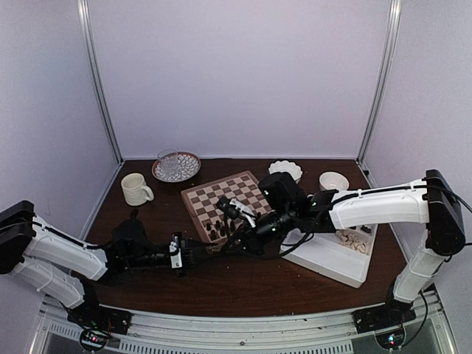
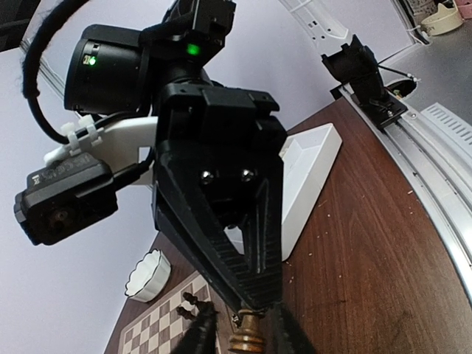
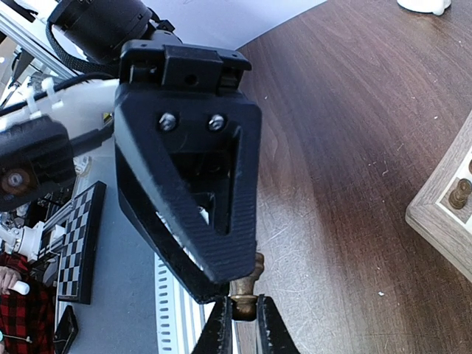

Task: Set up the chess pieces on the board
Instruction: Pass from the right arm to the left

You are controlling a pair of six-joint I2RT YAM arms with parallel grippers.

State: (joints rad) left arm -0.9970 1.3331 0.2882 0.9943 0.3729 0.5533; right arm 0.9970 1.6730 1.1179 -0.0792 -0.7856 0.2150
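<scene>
Top external view is showing a white rectangular tray (image 1: 324, 264) lying at an angle on the dark wooden table (image 1: 221, 291), with pale cream chess pieces (image 1: 355, 240) lying in its far right compartment. A brown-rimmed patterned plate (image 1: 188, 171) is carrying a clear glass (image 1: 168, 158). A cream mug (image 1: 136, 189), a scalloped white bowl (image 1: 285, 169) and a smooth round bowl (image 1: 333, 180) are standing towards the back (what they are holding, if anything, is not showing). Checkered in cream and brown with a light wood border, the board (image 1: 234, 188) is bearing a few dark pieces (image 1: 215, 228) along its near edge. Just off that edge, over bare table, the two grippers are facing each other tip to tip. The right gripper (image 3: 243, 324) is clamping a turned brown piece (image 3: 244, 299) between its tips. The left gripper (image 2: 242, 317) is standing narrow on either side of the same piece, and whether its black fingers (image 2: 199, 332) are touching it I cannot tell.
</scene>
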